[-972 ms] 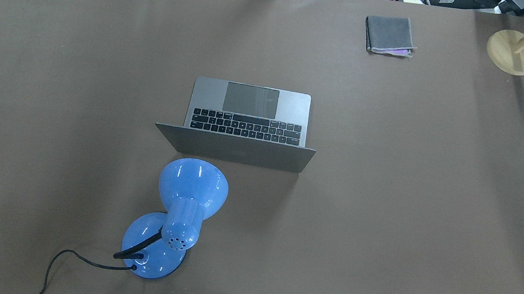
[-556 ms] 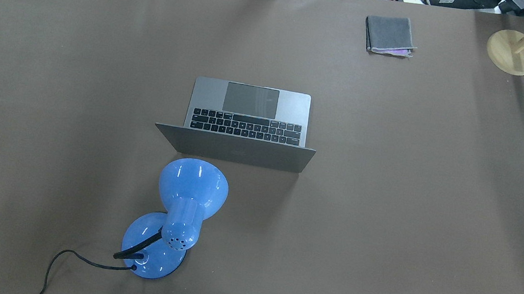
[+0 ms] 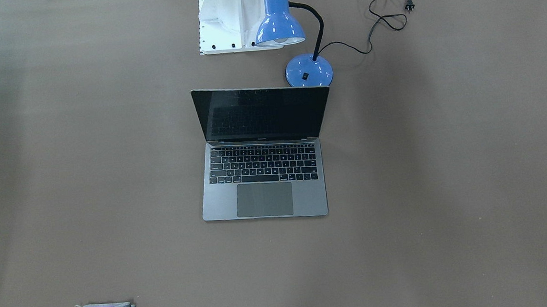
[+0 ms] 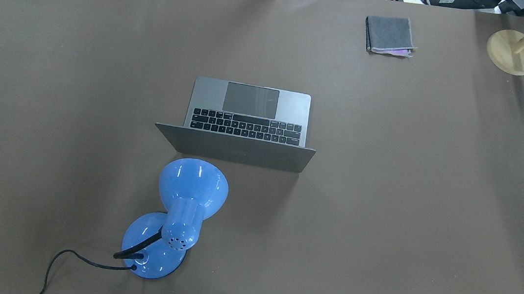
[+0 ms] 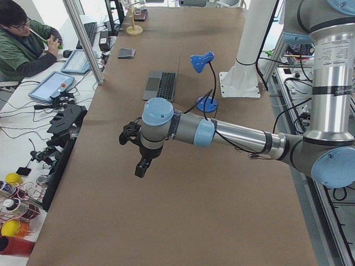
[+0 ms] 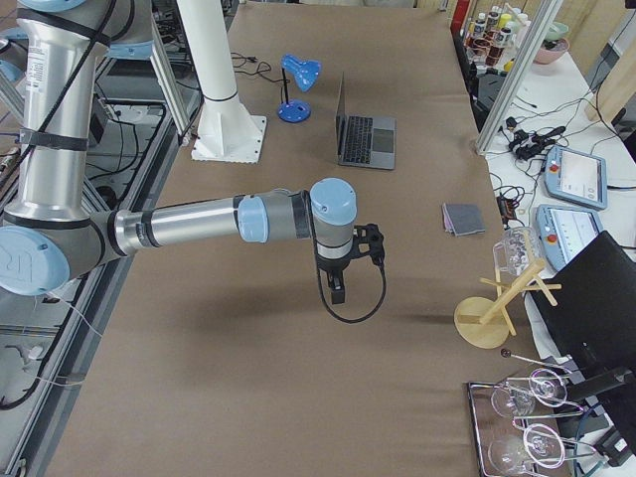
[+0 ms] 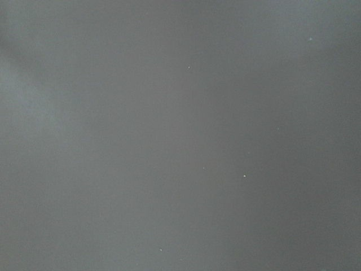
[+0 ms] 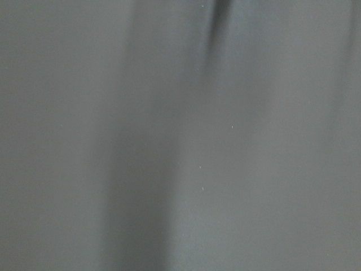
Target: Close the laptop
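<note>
Laptop (image 4: 244,125) sits open near the middle of the brown table cover (image 4: 408,208). Its lid stands nearly upright with its back to the robot, and the dark screen faces the far side. Keyboard and trackpad lie flat beyond the lid, the trackpad farthest from the robot.

A blue desk lamp (image 4: 190,193) stands just behind the lid on the near side, toward its left end in the overhead view. Its shade is tipped toward the laptop, and its black cord (image 3: 388,6) trails off across the cover. A folded grey cloth (image 4: 389,35) lies far right, well apart from the laptop, and a wooden stand (image 4: 512,52) is at the far right corner.

The left gripper (image 5: 140,170) hangs pointing down over bare cover at the table's left end, well apart from the laptop. The right gripper (image 6: 336,292) hangs the same way toward the right end. Both appear only in the side views, so I cannot tell whether their fingers are apart or together. Both wrist cameras show only blurred, plain surface.
</note>
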### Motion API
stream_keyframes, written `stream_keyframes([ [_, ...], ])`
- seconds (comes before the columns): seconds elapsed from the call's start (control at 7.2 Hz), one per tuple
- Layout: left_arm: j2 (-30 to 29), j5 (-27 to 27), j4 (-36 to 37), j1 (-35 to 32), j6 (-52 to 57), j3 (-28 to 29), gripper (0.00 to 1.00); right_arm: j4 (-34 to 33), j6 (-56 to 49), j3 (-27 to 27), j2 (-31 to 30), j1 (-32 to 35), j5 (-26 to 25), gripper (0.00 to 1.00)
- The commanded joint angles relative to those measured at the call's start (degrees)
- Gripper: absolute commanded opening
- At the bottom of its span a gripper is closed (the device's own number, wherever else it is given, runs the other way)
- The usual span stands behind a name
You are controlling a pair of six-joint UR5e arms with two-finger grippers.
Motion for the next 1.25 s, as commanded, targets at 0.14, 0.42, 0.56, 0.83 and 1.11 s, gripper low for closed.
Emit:
stream_keyframes([
  [0.14, 0.0, -2.6, -14.5, 0.1, -4.1, 3.5, 1.0, 9.9, 1.4, -0.1, 1.1, -0.6, 0.3, 1.0],
  [0.42, 0.1, -5.8, -16.7, 0.7, -4.7, 4.7, 1.0, 13.4, 10.4, -0.1, 1.2, -4.5, 5.2, 0.97],
  [0.56, -0.5, -5.8, -17.2, 4.0, -4.7, 4.8, 0.99, 19.6, 19.5, -0.2, 1.1, -8.4, 4.7, 0.97],
  [0.83, -0.8, -5.9, -23.1, 10.0, -13.5, 4.8, 0.98, 33.7, 38.7, -0.2, 1.2, -16.6, 1.1, 0.97],
  [1.11, -0.8, -5.7, -35.7, 19.1, -32.0, 5.0, 0.98, 49.8, 60.7, 0.9, 1.5, -27.9, -6.5, 0.97],
])
